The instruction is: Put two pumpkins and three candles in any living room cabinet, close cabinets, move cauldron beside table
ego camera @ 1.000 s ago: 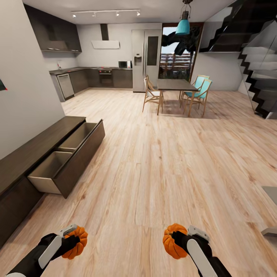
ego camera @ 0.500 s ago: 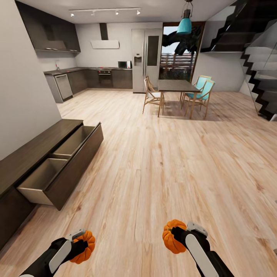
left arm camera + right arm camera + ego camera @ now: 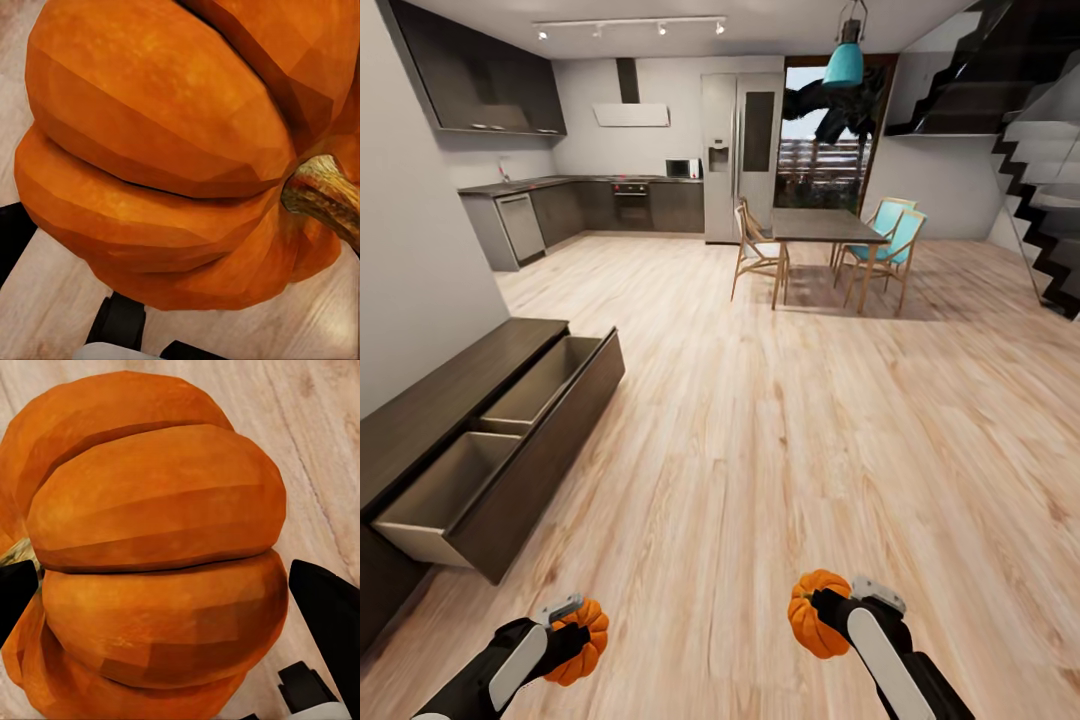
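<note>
- Head view: the left pincer [image 3: 565, 640] is clamped on 1 orange pumpkin [image 3: 582, 642], held low above the wooden floor [image 3: 780, 420] at the robot's left.
- Head view: the right pincer [image 3: 822, 612] grips the other pumpkin [image 3: 812, 625], also above the floor, well apart from the first.
- Head view: the dark-brown cabinet [image 3: 450, 390] runs along the wall at the left, with a long drawer [image 3: 500, 440] pulled out; its 2 compartments look bare inside. The cabinet stands ahead and to the left of the left pincer, apart from both pumpkins.
- Head view: farther back stand a dining table [image 3: 825, 228] with wooden and teal chairs [image 3: 890, 240], a refrigerator [image 3: 740, 150], grey kitchen units [image 3: 560, 205], a teal pendant lamp [image 3: 844, 62] and a staircase [image 3: 1040, 200] at the right.
- Left wrist view: the left pumpkin [image 3: 157, 157] sits close to the camera, its ribs plain and its brownish stem [image 3: 326, 195] pointing sideways; dark pincer fingers [image 3: 120, 322] show at its edge, pressed against it, with floor planks behind.
- Right wrist view: the right pumpkin [image 3: 150, 547] sits between 2 dark fingers [image 3: 326, 615], 1 on each flank and touching it, above the pale floor.
</note>
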You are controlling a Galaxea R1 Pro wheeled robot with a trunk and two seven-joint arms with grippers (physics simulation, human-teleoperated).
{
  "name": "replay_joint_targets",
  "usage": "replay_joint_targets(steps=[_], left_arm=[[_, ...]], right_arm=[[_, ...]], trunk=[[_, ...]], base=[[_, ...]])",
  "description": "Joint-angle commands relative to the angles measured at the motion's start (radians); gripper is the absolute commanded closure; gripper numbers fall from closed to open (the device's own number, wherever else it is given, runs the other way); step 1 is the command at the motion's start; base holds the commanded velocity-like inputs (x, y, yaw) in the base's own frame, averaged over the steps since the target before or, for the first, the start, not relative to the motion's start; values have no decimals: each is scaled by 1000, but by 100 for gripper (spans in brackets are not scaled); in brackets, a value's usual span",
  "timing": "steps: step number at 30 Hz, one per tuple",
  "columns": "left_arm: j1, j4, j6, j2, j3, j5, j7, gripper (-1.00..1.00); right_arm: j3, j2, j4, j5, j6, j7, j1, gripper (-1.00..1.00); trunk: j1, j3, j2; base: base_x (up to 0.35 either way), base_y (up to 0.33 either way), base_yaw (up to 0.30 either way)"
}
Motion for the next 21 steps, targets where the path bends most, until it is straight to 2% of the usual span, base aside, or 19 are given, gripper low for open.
replay_joint_targets(steps=[1,21], left_arm=[[0,0,-1,0,0,-4,2,100],[0,0,-1,-1,0,-4,2,100]], right_arm=[[0,0,0,0,-1,0,0,100],[-6,0,-13,-1,7,0,0,100]], trunk=[[0,0,0],[0,0,0]], base=[[331,0,0],[331,-81,0]])
